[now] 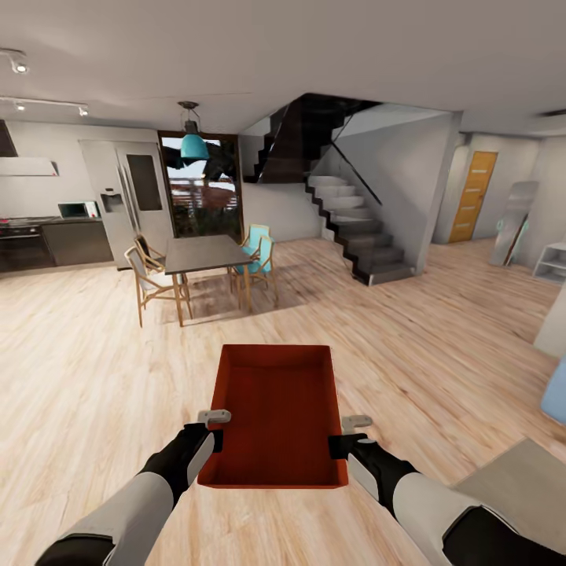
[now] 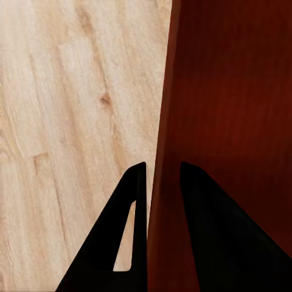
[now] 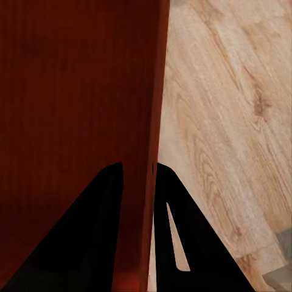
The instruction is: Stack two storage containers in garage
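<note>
The orange-red storage container (image 1: 277, 417) rides level in front of the robot above the wood-plank floor (image 1: 79, 377) — left tool (image 1: 211, 428) and right tool (image 1: 346, 435) each pinching an opposite side wall to keep it balanced for carrying.

One storage container (image 1: 279, 413), two claws, one dining table (image 1: 206, 253), four chairs.

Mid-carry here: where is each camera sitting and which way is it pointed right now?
Head view: on the head, facing forward and down at the storage container, both forearms, the left gripper, the right gripper, the wood-plank floor.
Left wrist view: along its fingers astride one container wall.
Right wrist view: along its fingers astride the opposite wall.
Shared: all three show container and floor.
</note>
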Motion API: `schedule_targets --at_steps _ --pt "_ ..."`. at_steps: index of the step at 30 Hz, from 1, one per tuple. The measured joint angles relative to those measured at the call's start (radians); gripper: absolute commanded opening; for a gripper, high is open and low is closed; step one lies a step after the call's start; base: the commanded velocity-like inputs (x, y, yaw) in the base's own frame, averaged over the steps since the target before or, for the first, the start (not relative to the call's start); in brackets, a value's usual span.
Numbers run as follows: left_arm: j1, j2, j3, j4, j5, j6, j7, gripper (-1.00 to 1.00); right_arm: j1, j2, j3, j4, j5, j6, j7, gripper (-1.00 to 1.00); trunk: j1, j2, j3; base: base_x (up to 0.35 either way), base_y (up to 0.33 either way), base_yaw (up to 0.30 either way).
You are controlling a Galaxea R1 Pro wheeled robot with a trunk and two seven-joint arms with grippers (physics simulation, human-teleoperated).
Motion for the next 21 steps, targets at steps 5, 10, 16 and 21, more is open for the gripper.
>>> schedule_targets --at_steps 5,10,16,21 --pt "0.0 0.0 0.0 0.0 -0.001 0.0 0.0 -1.0 0.0 0.001 -0.001 0.002 0.0 -0.002 0.0 -1.0 0.0 0.0 0.0 0.322 0.0 0.021" --pt "0.0 0.0 0.0 0.001 -0.001 0.0 0.0 -1.0 0.0 0.001 -0.001 0.003 0.0 -0.002 0.0 -1.0 0.0 0.0 0.0 0.322 0.0 0.001" --pt "0.0 0.0 0.0 0.001 0.0 -0.001 0.0 -1.0 0.0 0.001 0.001 0.002 -0.001 -0.002 0.0 -1.0 0.0 0.0 0.0 0.322 0.0 0.0" --pt "0.0 0.0 0.0 0.001 0.0 -0.001 0.0 -1.0 0.0 0.001 0.001 0.002 -0.001 -0.002 0.0 -1.0 0.0 0.0 0.0 0.322 0.0 0.0"
